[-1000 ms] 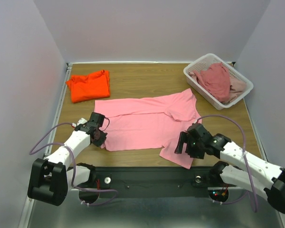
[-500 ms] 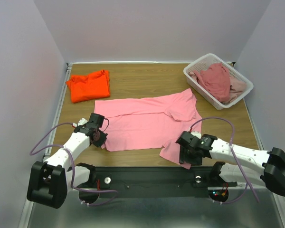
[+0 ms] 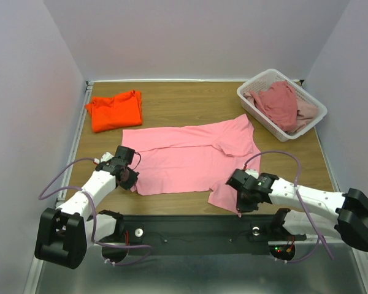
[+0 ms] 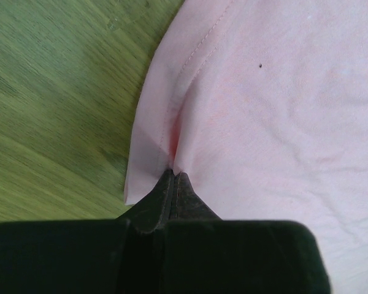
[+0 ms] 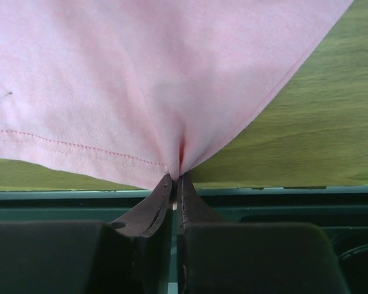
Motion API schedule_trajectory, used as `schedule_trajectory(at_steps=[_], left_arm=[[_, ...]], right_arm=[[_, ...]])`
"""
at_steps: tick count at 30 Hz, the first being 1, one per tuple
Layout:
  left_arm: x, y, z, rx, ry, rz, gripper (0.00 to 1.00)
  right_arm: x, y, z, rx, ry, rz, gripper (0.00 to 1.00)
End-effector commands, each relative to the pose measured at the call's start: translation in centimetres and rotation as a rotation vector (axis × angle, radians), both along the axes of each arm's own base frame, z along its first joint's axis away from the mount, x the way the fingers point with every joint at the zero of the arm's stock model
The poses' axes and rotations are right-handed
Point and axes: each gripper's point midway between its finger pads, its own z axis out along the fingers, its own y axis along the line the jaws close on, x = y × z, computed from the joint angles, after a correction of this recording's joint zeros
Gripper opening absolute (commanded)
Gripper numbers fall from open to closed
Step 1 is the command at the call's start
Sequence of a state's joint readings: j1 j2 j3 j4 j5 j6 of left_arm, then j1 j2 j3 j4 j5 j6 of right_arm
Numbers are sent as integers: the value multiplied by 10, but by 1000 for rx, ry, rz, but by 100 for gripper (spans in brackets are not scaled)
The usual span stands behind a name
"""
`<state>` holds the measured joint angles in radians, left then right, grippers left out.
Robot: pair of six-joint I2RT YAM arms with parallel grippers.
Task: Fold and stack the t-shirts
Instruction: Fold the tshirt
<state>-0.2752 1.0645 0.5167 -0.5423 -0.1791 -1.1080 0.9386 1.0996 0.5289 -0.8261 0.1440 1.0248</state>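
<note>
A light pink t-shirt (image 3: pixel 190 156) lies spread flat across the middle of the wooden table. My left gripper (image 3: pixel 132 184) is shut on its near-left hem corner, the pink cloth (image 4: pixel 264 104) puckering at the fingertips. My right gripper (image 3: pixel 239 207) is shut on the near tip of the sleeve, where the pink cloth (image 5: pixel 141 79) gathers into the jaws. A folded orange t-shirt (image 3: pixel 115 109) rests at the far left. Dusty rose and pale pink t-shirts (image 3: pixel 279 104) sit heaped in the basket.
A white slatted basket (image 3: pixel 250 92) stands at the far right corner. The table's near edge and a dark green rail (image 5: pixel 282 196) run close by my right gripper. Walls close in the table on three sides.
My right arm swung down to the sleeve tip at the near edge, and its jaws went from open to shut on the cloth. The left arm stayed put.
</note>
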Motion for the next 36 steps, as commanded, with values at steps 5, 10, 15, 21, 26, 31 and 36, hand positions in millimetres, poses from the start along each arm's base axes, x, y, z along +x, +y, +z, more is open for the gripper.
schedule_trajectory(at_steps=[5,10,15,21,26,31,36], left_arm=[[0,2,12,13,-19,-20,0],[5,-5,16,-5,-10,-55,0],[7,-8,16,-17,-8,-63,0],[12,-4,24,12,-14,-61,0],[23,-4,33,10,-36,-70,0],[32,2,35,19,-24,-67,0],[39,8,34,14,-22,-58,0]], right_arm=[[40,14,33,22,-187,-38,1],[72,19,58,-1,-309,-79,0],[104,17,83,-18,-395,-130,1],[148,0,111,-43,-492,-223,1],[173,-3,119,-21,-521,-236,0],[199,-7,124,-20,-537,-256,0],[225,-16,132,-34,-562,-273,0]])
